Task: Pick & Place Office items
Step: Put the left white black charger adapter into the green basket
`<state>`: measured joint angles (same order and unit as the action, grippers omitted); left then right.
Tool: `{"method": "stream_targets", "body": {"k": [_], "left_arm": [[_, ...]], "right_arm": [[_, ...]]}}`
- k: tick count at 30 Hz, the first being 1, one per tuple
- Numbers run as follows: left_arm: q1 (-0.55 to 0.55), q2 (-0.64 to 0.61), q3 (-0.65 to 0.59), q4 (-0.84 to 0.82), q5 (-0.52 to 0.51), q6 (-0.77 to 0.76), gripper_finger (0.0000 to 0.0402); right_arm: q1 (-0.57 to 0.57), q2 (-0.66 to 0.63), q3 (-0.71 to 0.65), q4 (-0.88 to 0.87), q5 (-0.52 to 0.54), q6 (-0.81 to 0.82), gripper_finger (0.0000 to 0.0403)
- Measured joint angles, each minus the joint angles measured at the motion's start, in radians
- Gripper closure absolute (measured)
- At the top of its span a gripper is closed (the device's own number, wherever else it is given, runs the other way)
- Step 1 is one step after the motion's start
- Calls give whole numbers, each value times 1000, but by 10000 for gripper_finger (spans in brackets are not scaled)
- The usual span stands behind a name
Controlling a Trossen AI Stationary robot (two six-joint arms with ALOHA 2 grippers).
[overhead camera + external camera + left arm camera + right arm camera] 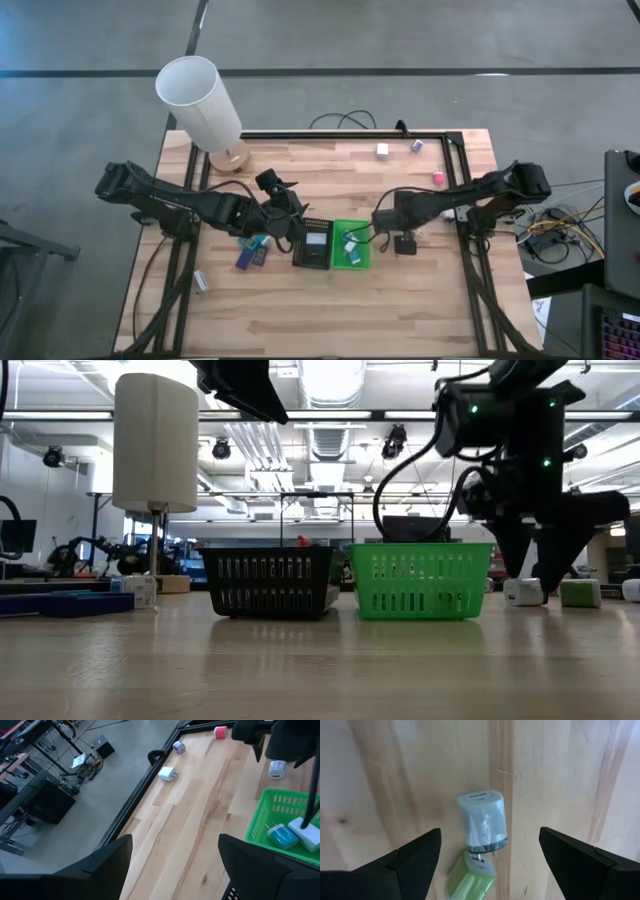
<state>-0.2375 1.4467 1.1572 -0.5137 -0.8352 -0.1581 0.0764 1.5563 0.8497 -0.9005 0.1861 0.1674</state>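
The white charger block point(481, 821) lies flat on the counter point(555, 780) right between the right claw's point(490, 865) spread fingers, directly under it, with a small green block point(470, 875) touching its pronged end. That right claw hangs just beside the green tray point(351, 244), on the side away from the black tray point(311, 245). The left claw point(175, 865) is also spread wide and holding nothing, hovering over by the black tray. More little blocks sit well beyond, a white one point(382, 149), a purple one point(417, 146) and a pink one point(438, 177). The risk, I'd say: the green block is so close that a descent could pinch both, or nudge the white one askew so it slips out.
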Motion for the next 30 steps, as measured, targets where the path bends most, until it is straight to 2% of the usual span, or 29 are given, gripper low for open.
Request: {"method": "stream_targets", "body": {"k": [7, 12, 17, 23, 30], "left_arm": [[0, 0, 0, -1, 0, 0, 99], [0, 0, 0, -6, 0, -4, 99], [0, 0, 0, -7, 0, -4, 99], [0, 0, 0, -7, 1, -7, 99], [0, 0, 0, -10, 0, -7, 99]], "right_arm": [[-19, 48, 0, 32, -3, -16, 78], [-19, 69, 0, 51, -30, -22, 101], [-19, 80, 2, 51, -58, -15, 158], [-18, 58, 1, 52, -48, -13, 279], [-16, -11, 1, 51, 11, -5, 280]]}}
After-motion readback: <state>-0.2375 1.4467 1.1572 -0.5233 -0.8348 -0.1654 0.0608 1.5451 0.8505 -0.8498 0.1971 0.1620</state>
